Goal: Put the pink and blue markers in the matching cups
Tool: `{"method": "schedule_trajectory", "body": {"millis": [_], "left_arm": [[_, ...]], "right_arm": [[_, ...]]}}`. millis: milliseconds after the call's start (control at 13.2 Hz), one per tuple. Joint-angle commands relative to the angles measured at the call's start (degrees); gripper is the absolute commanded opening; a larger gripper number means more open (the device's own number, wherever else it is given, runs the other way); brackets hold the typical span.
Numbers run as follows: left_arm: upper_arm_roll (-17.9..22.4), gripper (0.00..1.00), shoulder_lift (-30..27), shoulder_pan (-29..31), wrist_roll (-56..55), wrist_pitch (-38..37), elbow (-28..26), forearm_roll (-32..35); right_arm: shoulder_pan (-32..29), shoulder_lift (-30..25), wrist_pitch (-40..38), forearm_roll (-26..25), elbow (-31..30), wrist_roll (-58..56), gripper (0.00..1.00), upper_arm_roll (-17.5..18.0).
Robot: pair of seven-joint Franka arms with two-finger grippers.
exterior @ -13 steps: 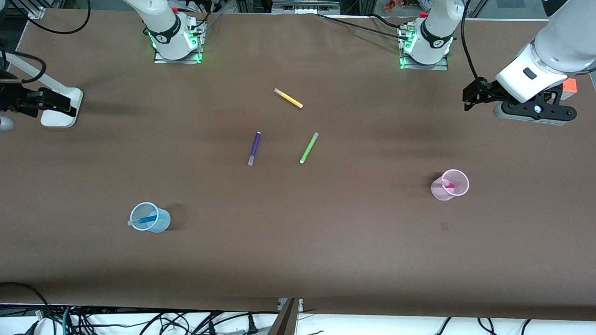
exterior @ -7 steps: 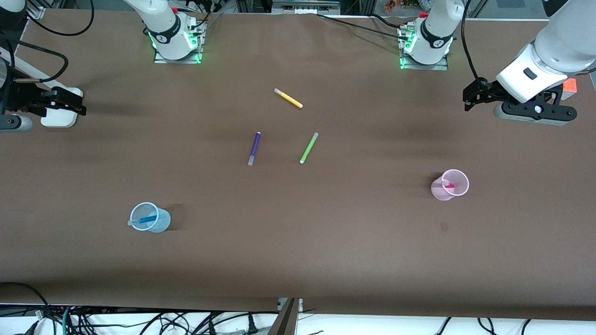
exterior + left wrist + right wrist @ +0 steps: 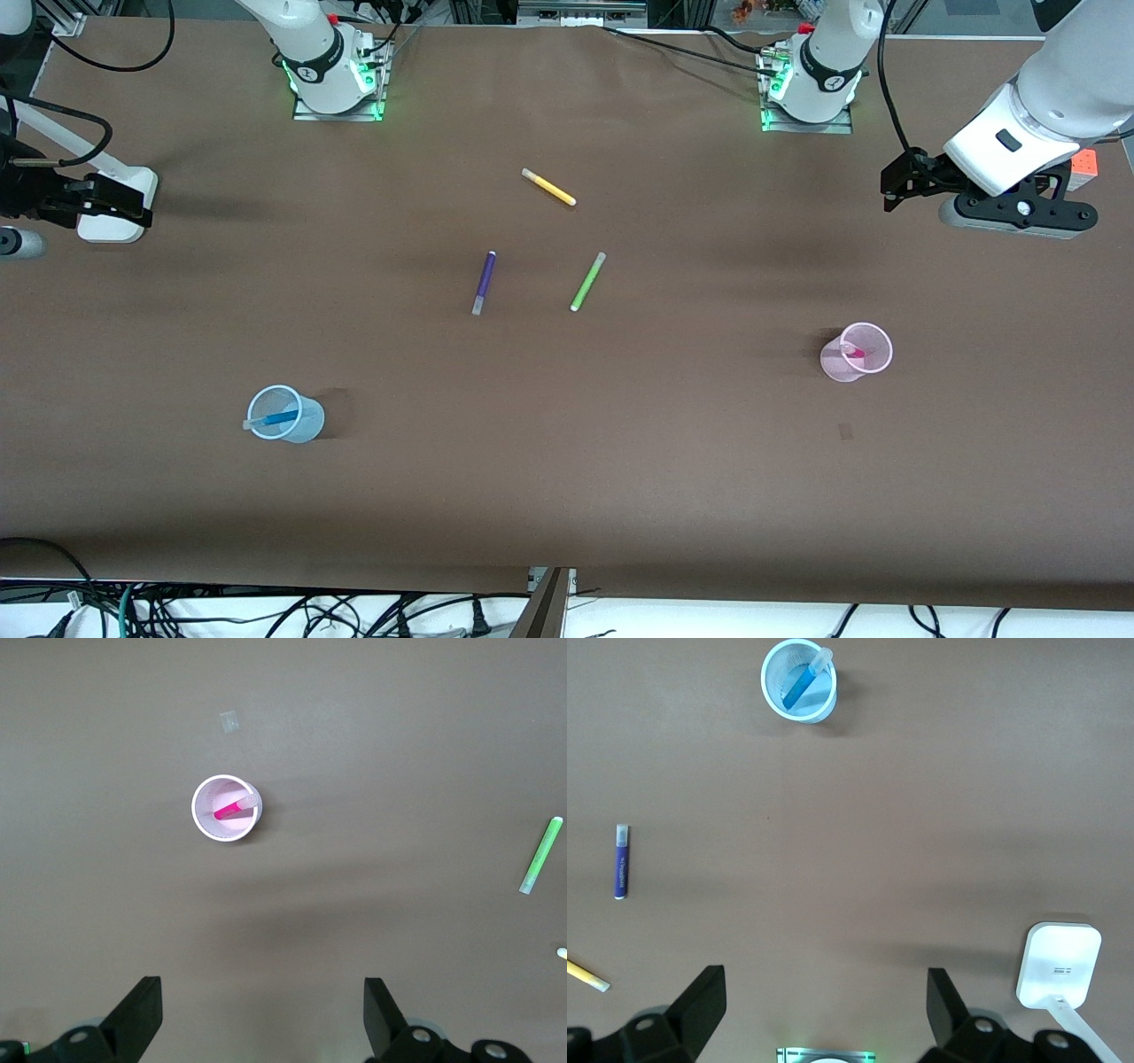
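The pale blue cup (image 3: 285, 414) stands upright toward the right arm's end of the table, with the blue marker (image 3: 279, 417) leaning inside it. In the right wrist view the same blue cup (image 3: 780, 673) and blue marker (image 3: 799, 684) show well away from my right gripper (image 3: 825, 974), which is open and empty. The pale pink cup (image 3: 858, 352) stands toward the left arm's end and holds the pink marker (image 3: 853, 353). My left gripper (image 3: 261, 983) is open and empty, apart from the pink cup (image 3: 198, 806) and pink marker (image 3: 232, 809). Left gripper (image 3: 893, 186) hangs over bare table; right gripper (image 3: 133, 199) hangs by the table's end.
A dark purple pen (image 3: 483, 282), a lime green pen (image 3: 587, 281) and a yellow pen (image 3: 549, 187) lie loose mid-table. A white stand (image 3: 115, 226) sits under the right gripper. An orange cube (image 3: 1083, 168) lies by the left arm's wrist.
The right gripper has shifted slightly back and forth over the white stand. The left arm, cups and pens have not moved.
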Motion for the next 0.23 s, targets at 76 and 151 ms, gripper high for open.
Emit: {"method": "schedule_trajectory", "body": {"millis": [76,151], "left_arm": [[-0.03,1.0,-0.08,0.17,0.52,0.56,-0.23,0.66],[-0.03,1.0,-0.08,0.17,0.52,0.56,-0.23,0.66]], "right_arm": [[-0.37,0.44,-0.58,-0.5,1.41,0.05,1.0,0.46],[-0.28,0.44,-0.67,-0.5,1.41,-0.03,1.0,0.46]]}}
